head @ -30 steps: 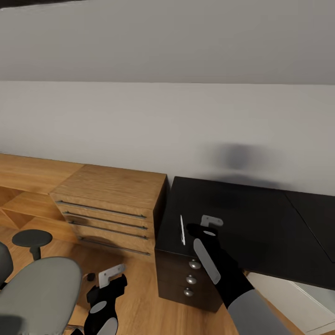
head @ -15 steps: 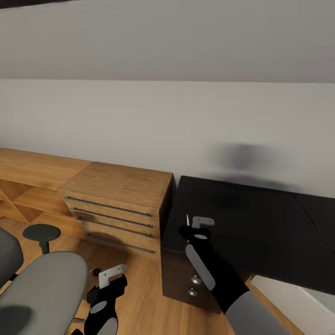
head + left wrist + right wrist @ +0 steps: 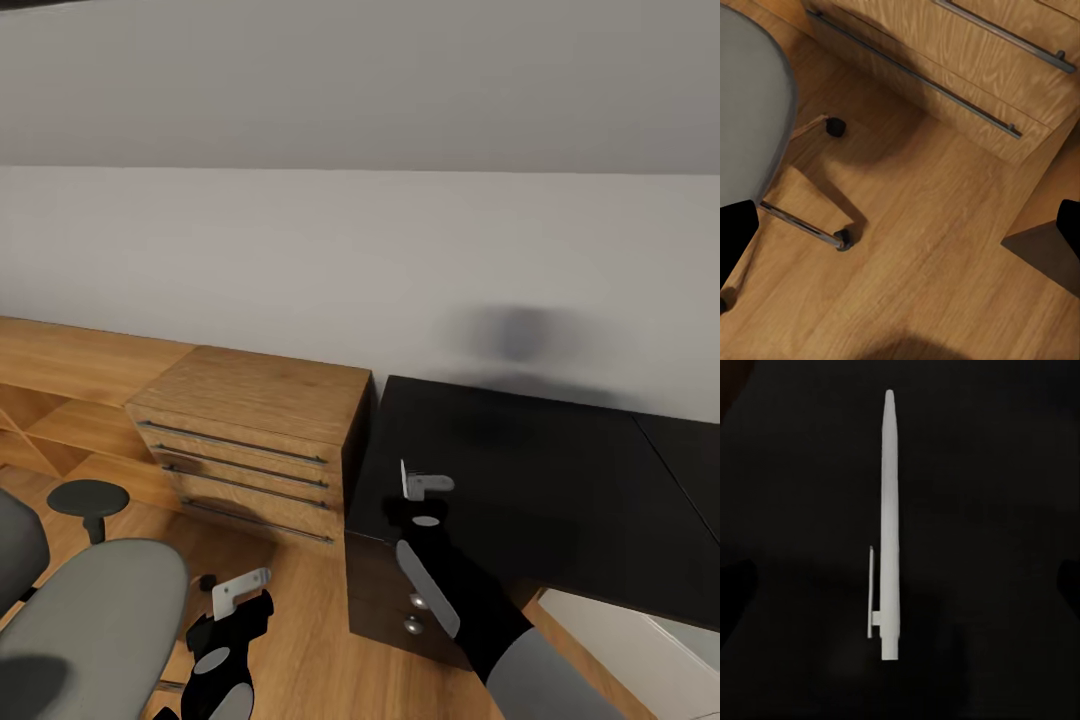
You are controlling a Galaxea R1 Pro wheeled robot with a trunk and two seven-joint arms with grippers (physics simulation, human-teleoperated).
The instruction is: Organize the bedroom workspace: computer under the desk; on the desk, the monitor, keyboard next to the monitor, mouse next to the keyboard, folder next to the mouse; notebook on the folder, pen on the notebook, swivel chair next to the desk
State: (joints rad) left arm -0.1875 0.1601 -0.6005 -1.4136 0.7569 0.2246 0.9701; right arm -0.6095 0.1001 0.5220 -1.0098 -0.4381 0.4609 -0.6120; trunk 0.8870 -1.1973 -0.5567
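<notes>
Two grippers show. The right gripper (image 3: 412, 487) has moved further over the desk (image 3: 540, 470), above the white pen (image 3: 889, 525) lying flat on the black top, jaws spread wide around it. The left gripper (image 3: 238, 592) hangs open near the chair (image 3: 90, 620), unchanged.
</notes>
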